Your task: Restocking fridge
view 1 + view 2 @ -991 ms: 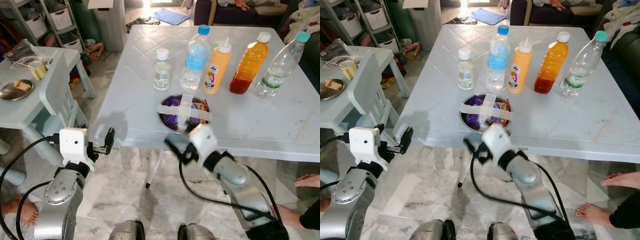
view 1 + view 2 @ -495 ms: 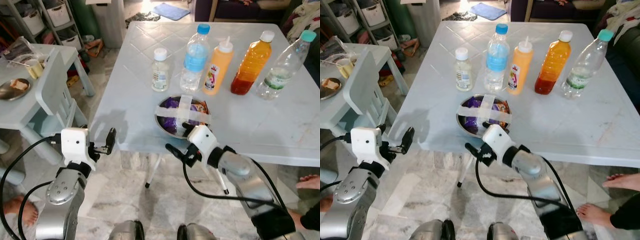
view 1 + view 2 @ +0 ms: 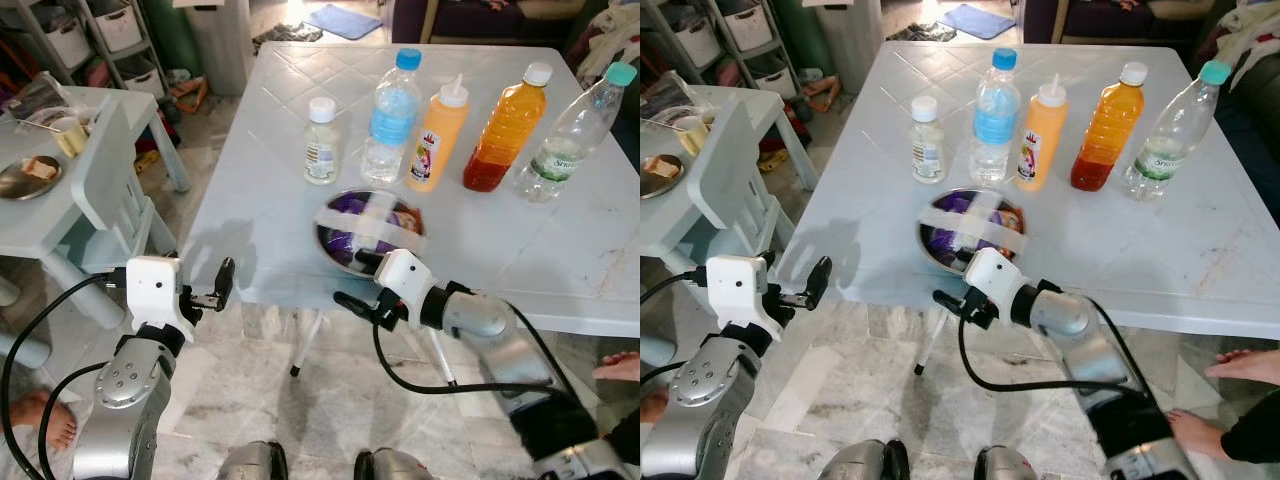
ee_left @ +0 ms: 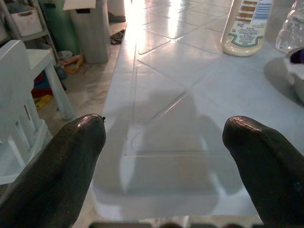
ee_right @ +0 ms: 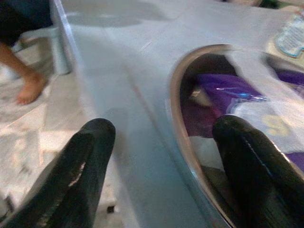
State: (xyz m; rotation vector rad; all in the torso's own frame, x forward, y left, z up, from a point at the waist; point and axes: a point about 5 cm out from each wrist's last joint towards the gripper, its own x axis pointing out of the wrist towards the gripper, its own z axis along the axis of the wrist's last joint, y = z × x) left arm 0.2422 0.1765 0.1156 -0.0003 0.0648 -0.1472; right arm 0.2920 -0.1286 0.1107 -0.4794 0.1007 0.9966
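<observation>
the round steel bowl, taped across its open top, sits flat near the tabletop front edge, below five upright bottles. the right tool, fingers apart, reaches level at the bowl's rim. the left tool, fingers apart, hovers at the tabletop corner

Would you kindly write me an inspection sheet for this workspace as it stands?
Surface: white table, tiled top.
Job's things: taped steel bowl at the near edge; behind it a row of small bottle, water bottle, orange squeeze bottle, amber bottle, clear bottle.
Clutter: nothing seen.
Grippers: right gripper open at the bowl's rim; left gripper open, short of the table edge.
Cables: black cable looping under the right arm.
Surroundings: side table, person's foot.
</observation>
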